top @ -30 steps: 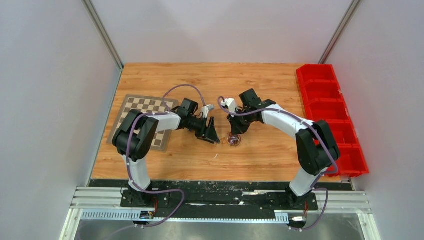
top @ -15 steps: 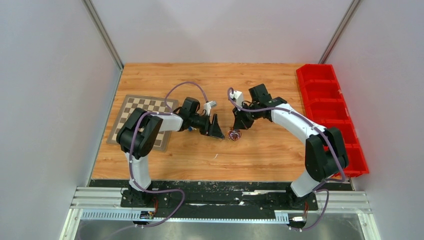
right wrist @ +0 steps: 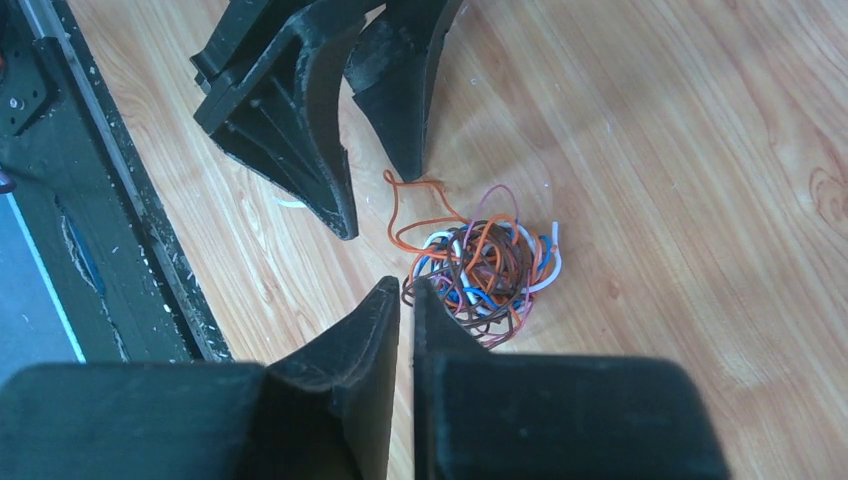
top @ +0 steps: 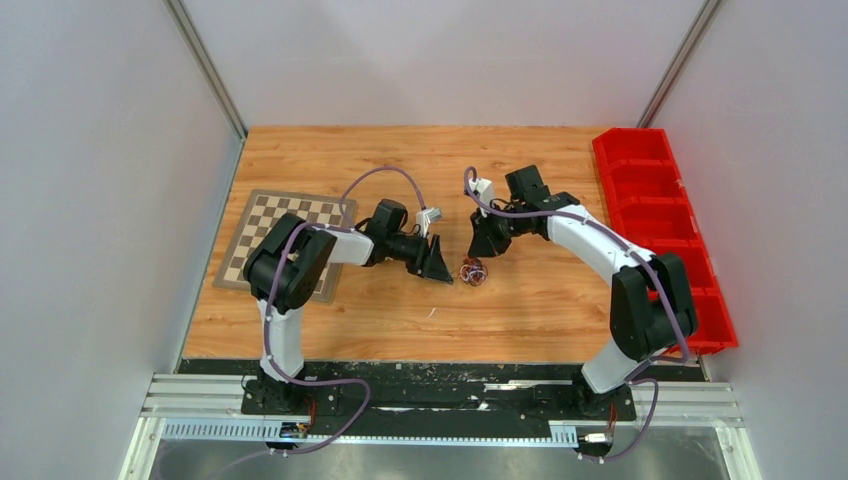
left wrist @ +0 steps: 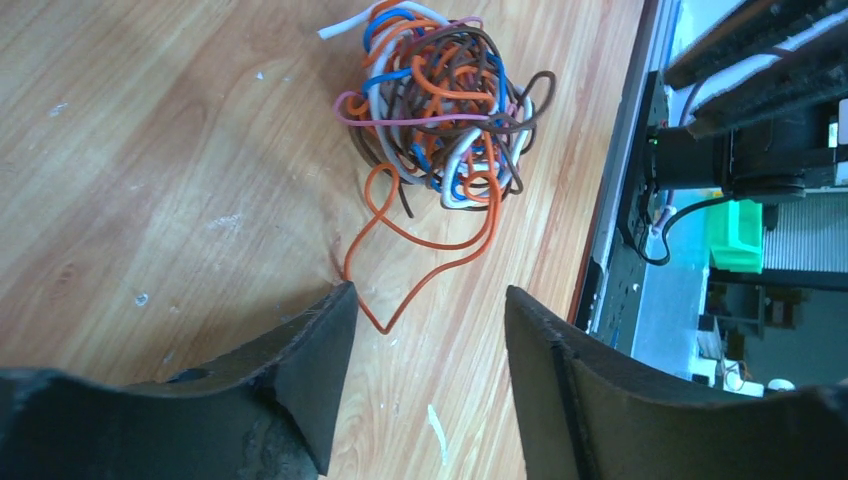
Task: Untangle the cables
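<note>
**Two grippers flank a wire knot at mid-table**

The cables (top: 472, 272) sit as one small tight ball on the wooden table (top: 540, 160), about at its centre and right between the two arms. The left wrist view shows the tangle (left wrist: 440, 100) clearly: orange, brown, white, blue and one pinkish strand wound over each other, with a white end poking out at the top. One orange loop (left wrist: 440, 245) trails out of the ball and lies flat on the wood, running toward the left arm's fingers.

The left gripper (top: 443, 272) is low over the table just beside the ball, on its left, and its jaws are spread wide. Its own camera shows the two dark fingers apart (left wrist: 430, 300), with the tip of that orange loop lying in the gap between them. Whether either finger touches the wire, I cannot tell.

The right gripper (top: 478, 252) comes in from the far right side of the ball, angled down at it. Its fingers are pressed together (right wrist: 405, 290), with only a thin slit between them, and the tips are held clear above the knot (right wrist: 485, 270). Whether a strand is caught in that slit, the view does not show. The same camera picks up the left gripper (right wrist: 380, 200) across the ball, spread open, with the orange loop reaching toward it.

A checkerboard mat (top: 265, 215) lies on the left of the table, partly under the left arm. A row of red bins (top: 650, 190) lines the right edge, well apart from the wires.
</note>
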You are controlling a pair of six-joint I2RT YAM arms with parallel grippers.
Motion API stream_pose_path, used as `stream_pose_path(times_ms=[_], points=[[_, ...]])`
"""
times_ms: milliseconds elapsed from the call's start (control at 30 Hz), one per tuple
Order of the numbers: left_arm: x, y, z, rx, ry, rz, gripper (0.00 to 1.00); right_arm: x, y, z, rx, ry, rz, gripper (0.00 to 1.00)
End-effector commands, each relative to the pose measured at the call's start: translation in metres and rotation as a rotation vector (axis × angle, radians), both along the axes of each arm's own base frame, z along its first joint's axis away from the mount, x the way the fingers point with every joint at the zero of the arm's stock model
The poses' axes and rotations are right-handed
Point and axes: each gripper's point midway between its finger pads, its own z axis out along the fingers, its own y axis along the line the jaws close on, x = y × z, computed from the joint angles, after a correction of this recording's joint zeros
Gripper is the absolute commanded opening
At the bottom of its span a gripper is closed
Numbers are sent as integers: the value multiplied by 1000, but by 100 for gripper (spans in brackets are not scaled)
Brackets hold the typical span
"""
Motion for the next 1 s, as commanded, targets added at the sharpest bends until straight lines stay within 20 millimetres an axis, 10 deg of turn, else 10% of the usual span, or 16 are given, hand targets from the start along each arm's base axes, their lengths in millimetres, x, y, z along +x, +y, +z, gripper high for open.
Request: stream_pose_path(times_ms=[0, 133, 433, 700, 833, 967], points=[[4, -1, -16, 28, -14, 6, 63, 10, -1, 3, -11, -43, -6, 19], [2, 0, -19, 36, 8, 7, 53, 14, 0, -2, -45, -45, -18, 42], [4, 0, -21, 46, 21, 11, 45, 10, -5, -40, -132, 11, 12, 44], [9, 2, -34, 121, 19, 22, 39, 14, -3, -36, -121, 0, 3, 19], [14, 4, -40, 173, 20, 40, 5, 16, -7, -26, -126, -35, -14, 0], [6, 18, -28, 178, 16, 47, 0, 25, -23, -18, -172, -102, -65, 0]])
